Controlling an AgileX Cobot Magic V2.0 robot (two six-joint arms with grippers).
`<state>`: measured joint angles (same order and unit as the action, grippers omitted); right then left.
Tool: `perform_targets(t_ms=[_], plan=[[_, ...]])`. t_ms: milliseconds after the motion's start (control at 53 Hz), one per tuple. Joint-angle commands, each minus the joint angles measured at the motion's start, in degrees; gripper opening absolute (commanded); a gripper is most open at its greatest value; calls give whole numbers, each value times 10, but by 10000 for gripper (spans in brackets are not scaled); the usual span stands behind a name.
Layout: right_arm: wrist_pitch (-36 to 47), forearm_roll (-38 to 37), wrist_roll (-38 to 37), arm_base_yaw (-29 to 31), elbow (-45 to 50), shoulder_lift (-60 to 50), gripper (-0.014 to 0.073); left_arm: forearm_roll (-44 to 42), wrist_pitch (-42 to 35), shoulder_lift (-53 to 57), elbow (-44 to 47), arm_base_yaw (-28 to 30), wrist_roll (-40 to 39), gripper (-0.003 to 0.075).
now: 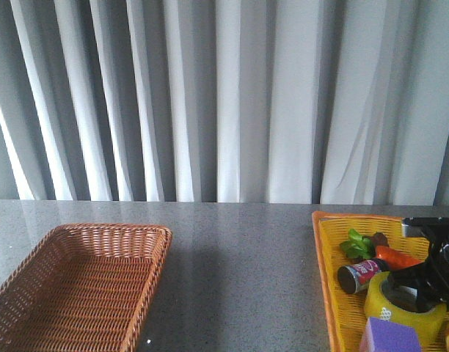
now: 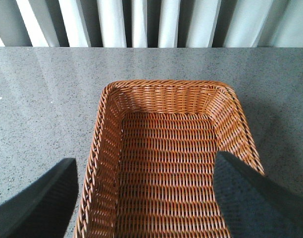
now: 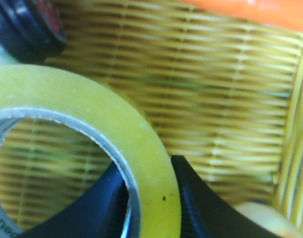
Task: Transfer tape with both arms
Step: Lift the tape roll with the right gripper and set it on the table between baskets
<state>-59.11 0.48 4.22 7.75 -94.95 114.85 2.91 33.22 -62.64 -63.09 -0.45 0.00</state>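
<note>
The yellow tape roll [image 1: 404,315] lies in the yellow tray [image 1: 329,293] at the front right. My right gripper [image 1: 422,290] is down on it. In the right wrist view one finger [image 3: 99,208] is inside the core and the other finger [image 3: 201,203] is outside, both pressed against the roll's wall [image 3: 151,163]; the right gripper [image 3: 151,198] is shut on the tape. My left gripper [image 2: 146,198] is open and empty above the brown wicker basket [image 2: 230,114]; the left arm is barely in the front view.
The brown wicker basket [image 1: 85,238] sits at the front left. The tray also holds a dark can with a pink label [image 1: 362,274], a carrot [image 1: 397,257], green leaves [image 1: 356,246] and a purple block [image 1: 389,337]. Grey curtains hang behind the table.
</note>
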Motion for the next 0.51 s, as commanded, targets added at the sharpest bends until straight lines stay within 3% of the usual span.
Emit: perform_targets(t_ms=[0,321,490], plan=[[14,4,8,2,-22,-68,96,3,-38,8,-17,-2,-3,535],[-35,80,43,-7,-136,-149,100,3,-39,8,-17,-2,-3,535],[-34,76,71,-89,-188,-161,102,3,-38,8,-17,-2,-3,535]])
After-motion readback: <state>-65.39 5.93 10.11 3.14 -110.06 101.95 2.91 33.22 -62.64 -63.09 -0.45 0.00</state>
